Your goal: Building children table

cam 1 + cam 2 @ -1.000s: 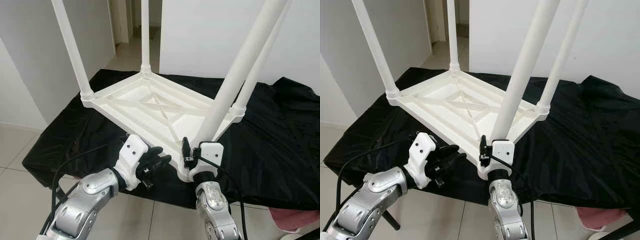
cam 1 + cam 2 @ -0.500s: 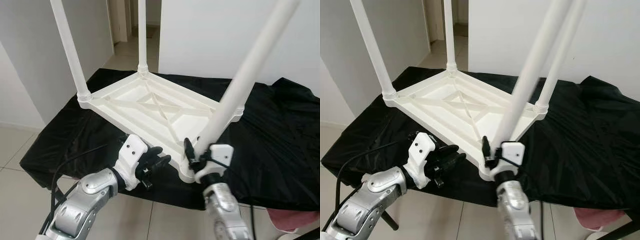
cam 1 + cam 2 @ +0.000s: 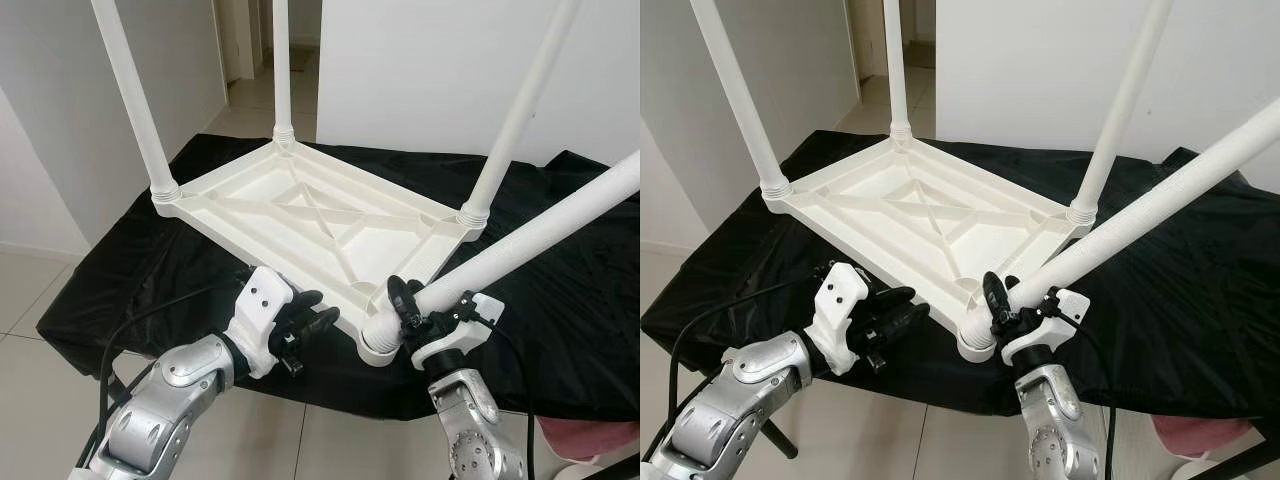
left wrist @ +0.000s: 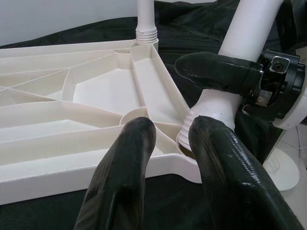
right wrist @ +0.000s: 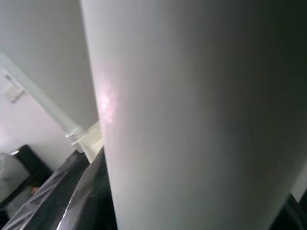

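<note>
**Fourth leg, tilted at socket**

Inverted tabletop [image 3: 300, 215] on black cloth [image 3: 560, 260]. Right gripper [image 3: 420, 312] clamps loose leg [image 3: 530, 232], leaning to 2 o'clock. Left gripper [image 3: 305, 322] spread, empty, beside rim. Risk: cross-threading, since leg sits off-axis.

White table leg [image 5: 192, 115], smooth and cylindrical, very close to the lens. Second white leg [image 5: 38, 91] beyond it, with ribbed collar [image 5: 74, 134]. Black cloth [image 5: 72, 191] below.
</note>
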Controlling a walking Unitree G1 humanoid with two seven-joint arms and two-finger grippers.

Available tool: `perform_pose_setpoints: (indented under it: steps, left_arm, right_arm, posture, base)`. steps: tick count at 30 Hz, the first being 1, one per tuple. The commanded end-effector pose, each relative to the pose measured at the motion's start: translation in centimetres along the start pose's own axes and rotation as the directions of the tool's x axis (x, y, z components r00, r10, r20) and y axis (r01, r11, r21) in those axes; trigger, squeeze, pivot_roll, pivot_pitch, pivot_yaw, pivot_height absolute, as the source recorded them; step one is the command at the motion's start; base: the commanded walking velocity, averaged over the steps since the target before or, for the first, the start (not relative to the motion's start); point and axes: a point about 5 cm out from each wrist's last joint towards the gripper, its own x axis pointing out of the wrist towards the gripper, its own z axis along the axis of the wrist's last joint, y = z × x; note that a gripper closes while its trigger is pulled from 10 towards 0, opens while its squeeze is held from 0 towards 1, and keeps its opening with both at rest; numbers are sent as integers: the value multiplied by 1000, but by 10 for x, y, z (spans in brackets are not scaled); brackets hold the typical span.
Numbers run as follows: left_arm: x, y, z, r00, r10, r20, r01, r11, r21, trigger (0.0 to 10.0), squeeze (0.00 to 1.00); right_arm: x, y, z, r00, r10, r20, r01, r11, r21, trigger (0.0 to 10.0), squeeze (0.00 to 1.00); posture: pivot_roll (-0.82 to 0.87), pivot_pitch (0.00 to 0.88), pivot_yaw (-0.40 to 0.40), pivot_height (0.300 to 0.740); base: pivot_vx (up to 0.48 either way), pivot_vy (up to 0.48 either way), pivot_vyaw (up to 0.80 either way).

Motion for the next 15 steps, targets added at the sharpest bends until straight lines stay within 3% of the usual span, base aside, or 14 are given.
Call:
perform_pose_setpoints:
  steps: [1, 7, 14, 15]
  left_arm:
    - [0, 0, 3, 1000, -29, 12, 29, 1000, 11, 10000, 0]
    - [0, 0, 3, 1000, -27, 12, 27, 1000, 10, 10000, 0]
    - [0, 0, 3, 1000, -24, 15, 24, 1000, 8, 10000, 0]
    - [1, 0, 3, 1000, -23, 18, 23, 1000, 7, 10000, 0]
  right_arm:
    - [2, 9, 5, 995, 95, -20, -96, 995, -22, 10000, 0]
    - [7, 16, 22, 981, 191, -25, -193, 974, -118, 10000, 0]
    - [10, 18, 34, 976, 220, -1, -218, 968, -124, 10000, 0]
    - [12, 21, 38, 968, 251, -24, -251, 952, -173, 10000, 0]
  posture:
    - [43, 130, 35, 740]
    - [37, 136, 33, 740]
    - [34, 137, 30, 740]
    - [33, 137, 27, 740]
  base:
    - [0, 0, 0]
    - [0, 0, 0]
    - [0, 0, 0]
    - [0, 0, 0]
